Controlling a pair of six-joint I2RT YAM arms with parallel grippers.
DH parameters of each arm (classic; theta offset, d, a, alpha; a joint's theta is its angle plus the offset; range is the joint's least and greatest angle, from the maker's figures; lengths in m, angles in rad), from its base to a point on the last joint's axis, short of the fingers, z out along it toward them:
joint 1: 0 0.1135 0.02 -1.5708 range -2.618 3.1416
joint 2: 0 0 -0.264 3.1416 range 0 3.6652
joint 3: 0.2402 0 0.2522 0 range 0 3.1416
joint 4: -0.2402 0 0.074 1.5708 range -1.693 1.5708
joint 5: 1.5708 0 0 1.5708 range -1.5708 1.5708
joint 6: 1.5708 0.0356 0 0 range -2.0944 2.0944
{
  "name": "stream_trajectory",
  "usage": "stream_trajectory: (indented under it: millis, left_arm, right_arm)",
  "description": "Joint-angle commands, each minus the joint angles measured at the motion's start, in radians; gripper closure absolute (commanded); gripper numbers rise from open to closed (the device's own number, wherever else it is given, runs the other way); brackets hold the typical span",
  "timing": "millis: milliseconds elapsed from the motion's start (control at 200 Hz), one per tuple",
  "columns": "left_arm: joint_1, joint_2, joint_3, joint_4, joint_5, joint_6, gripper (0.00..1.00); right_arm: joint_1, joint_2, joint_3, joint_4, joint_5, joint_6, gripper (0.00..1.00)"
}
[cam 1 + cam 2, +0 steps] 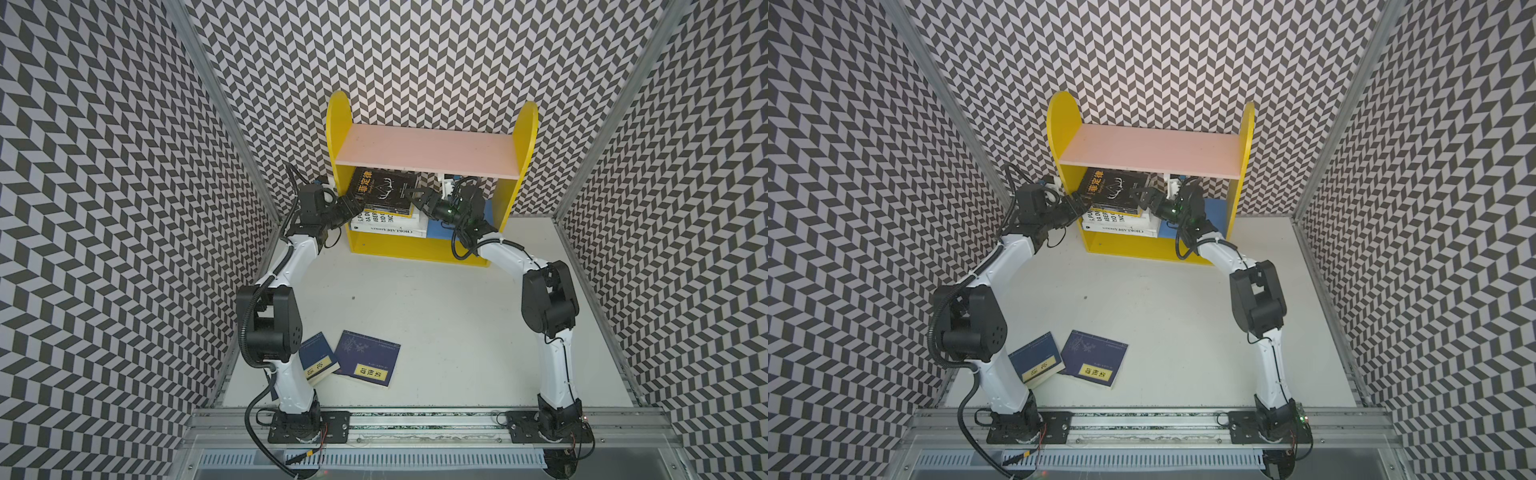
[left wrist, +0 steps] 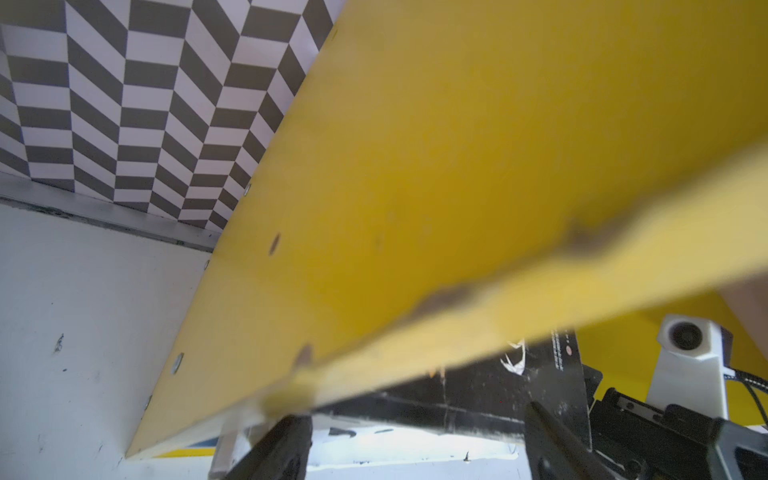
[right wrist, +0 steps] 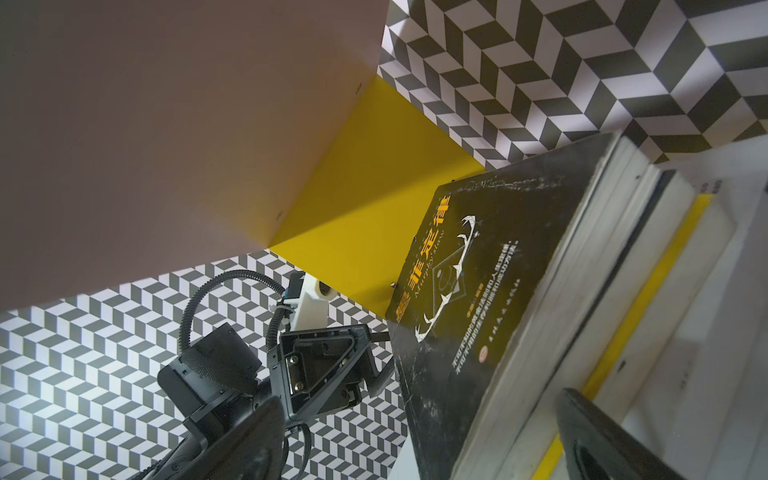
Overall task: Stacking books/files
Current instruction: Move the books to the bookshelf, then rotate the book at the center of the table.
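Black book (image 1: 386, 189) — left claw (image 1: 357, 203), right claw (image 1: 415, 198) flank edges.

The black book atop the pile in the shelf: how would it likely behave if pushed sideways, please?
The black book looks thick and flat, so it would probably stay stiff and slide as one piece. It lies skewed on the books below, so a push might pivot it.
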Motion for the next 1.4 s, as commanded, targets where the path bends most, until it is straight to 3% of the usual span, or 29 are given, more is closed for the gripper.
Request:
stream_trajectory:
  millis: [0, 145, 411, 651, 686, 811, 901, 1152, 1397]
  left_arm:
    - [-0.003, -0.103, -0.110, 0.061, -0.002, -0.001, 0.18]
    - [-0.014, -0.238, -0.321, 0.178, 0.018, -0.047, 0.18]
    - [-0.131, -0.492, -0.564, 0.030, -0.126, -0.001, 0.13]
    - [-0.241, -0.763, -0.779, -0.212, -0.288, -0.107, 0.06]
    - [-0.259, -0.793, -0.802, -0.256, -0.303, -0.132, 0.01]
    - [-0.312, -0.857, -0.834, -0.432, -0.333, -0.192, 0.00]
    - [-0.347, -0.883, -0.842, -0.566, -0.349, -0.219, 0.00]
    - [-0.372, -0.947, -0.965, -0.752, -0.209, -0.299, 0.00]
    - [-0.498, -1.008, -1.095, -0.773, -0.172, -0.436, 0.00]
  right_arm:
    - [-0.007, -0.118, -0.039, 0.033, 0.030, -0.063, 0.01]
    - [-0.006, -0.176, -0.114, 0.030, 0.018, -0.101, 0.01]
    - [0.024, -0.412, -0.427, 0.000, 0.107, -0.260, 0.00]
    - [0.103, -0.609, -0.737, -0.059, 0.241, -0.392, 0.00]
    - [0.124, -0.624, -0.783, -0.058, 0.261, -0.406, 0.00]
    - [0.198, -0.646, -0.895, -0.090, 0.329, -0.444, 0.01]
    - [0.226, -0.645, -0.928, -0.151, 0.295, -0.447, 0.01]
    - [0.313, -0.629, -1.029, -0.112, 0.281, -0.463, 0.01]
    - [0.315, -0.576, -1.043, -0.128, 0.211, -0.487, 0.01]
